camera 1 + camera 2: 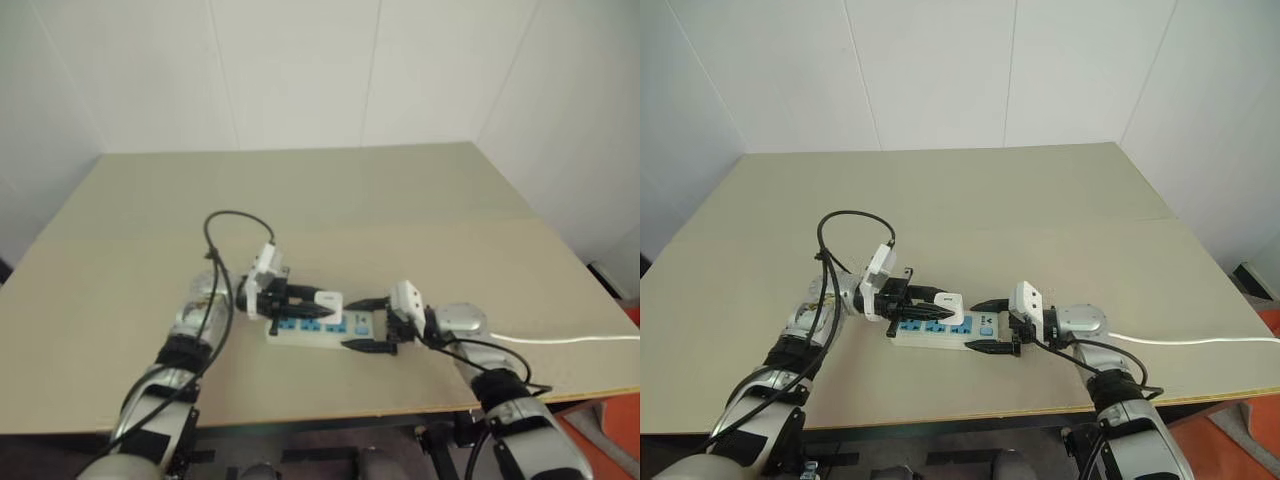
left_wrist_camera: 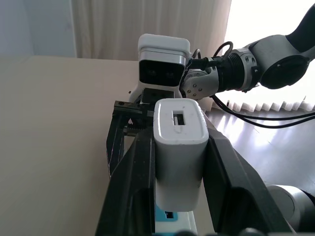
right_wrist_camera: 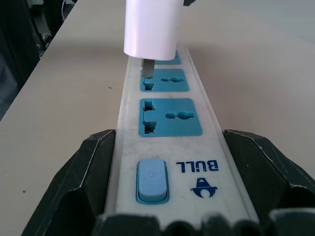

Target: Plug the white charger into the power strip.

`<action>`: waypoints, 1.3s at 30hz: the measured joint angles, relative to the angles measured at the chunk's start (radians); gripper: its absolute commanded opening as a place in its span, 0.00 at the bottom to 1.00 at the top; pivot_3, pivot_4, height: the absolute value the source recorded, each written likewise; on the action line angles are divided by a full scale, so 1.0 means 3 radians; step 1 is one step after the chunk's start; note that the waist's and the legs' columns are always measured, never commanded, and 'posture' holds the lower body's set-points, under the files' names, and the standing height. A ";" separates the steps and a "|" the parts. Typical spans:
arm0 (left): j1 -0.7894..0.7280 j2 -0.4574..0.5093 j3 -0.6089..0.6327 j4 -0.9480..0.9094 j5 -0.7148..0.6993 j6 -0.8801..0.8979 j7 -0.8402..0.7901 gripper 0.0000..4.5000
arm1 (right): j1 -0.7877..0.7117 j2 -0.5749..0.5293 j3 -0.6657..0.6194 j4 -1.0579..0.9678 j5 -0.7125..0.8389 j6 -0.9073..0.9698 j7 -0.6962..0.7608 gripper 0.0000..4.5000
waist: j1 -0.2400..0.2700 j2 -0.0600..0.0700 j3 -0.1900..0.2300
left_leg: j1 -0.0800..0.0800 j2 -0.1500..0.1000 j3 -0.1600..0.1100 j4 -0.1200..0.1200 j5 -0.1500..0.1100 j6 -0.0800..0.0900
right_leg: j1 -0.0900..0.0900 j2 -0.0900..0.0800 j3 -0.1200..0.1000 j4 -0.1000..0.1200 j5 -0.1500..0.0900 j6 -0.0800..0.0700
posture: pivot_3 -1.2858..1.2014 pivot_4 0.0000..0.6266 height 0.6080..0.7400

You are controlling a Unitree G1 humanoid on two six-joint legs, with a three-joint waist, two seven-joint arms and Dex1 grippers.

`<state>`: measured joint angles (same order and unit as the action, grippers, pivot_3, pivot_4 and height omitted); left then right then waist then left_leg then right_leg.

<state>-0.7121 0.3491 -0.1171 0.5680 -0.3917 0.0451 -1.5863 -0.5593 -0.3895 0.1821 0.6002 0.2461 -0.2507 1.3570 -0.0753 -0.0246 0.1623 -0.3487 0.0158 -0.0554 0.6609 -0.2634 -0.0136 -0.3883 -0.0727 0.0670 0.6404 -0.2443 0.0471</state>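
The power strip (image 1: 305,331) lies on the table near its front edge, a flat white bar with blue socket faces (image 3: 170,117) and a blue switch (image 3: 152,180). My right gripper (image 1: 366,324) is shut on the strip's switch end, one black finger (image 3: 81,183) on each long side. My left gripper (image 1: 322,298) is shut on the white charger (image 1: 329,301), a rounded white block (image 2: 178,147) clamped between both fingers (image 2: 135,189). The charger (image 3: 150,27) hangs upright just over the middle socket, a metal prong showing at the slot.
The strip's thin white cord (image 1: 575,339) runs off to the right across the table's front right corner. The tan table (image 1: 330,200) stretches far behind the strip up to white walls. Its front edge (image 1: 300,416) lies close below the grippers.
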 measured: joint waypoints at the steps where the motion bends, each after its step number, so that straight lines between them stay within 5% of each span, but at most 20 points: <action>1: -0.0004 -0.0007 0.0000 0.0008 0.0002 -0.0014 -0.0010 0.22 | -0.0013 0.0000 0.0001 0.0012 -0.0007 0.0000 0.0007 0.75 | 0.0000 0.0000 0.0000 | 0.0000 0.0000 0.0000 0.0000 0.0000 0.0000 | 0.0000 0.0000 0.0000 0.0000 0.0000 0.0000 | 0.52 0.24 1.00; 39: -0.0120 -0.0256 0.0004 0.0690 0.0252 -0.0832 -0.0081 0.22 | -0.0053 0.0020 0.0000 0.0082 -0.0065 -0.0051 0.0024 0.75 | 0.0001 0.0000 -0.0001 | 0.0005 0.0001 -0.0001 0.0000 -0.0001 0.0002 | 0.0005 0.0002 0.0001 0.0001 0.0000 0.0001 | 0.52 0.24 1.00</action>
<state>-0.7483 0.2723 -0.1159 0.7749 -0.3160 -0.2045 -1.6107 -0.5752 -0.3834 0.1821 0.6247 0.2267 -0.2659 1.3642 -0.0751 -0.0245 0.1620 -0.3471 0.0161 -0.0557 0.6608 -0.2637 -0.0130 -0.3869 -0.0721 0.0673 0.6407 -0.2445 0.0474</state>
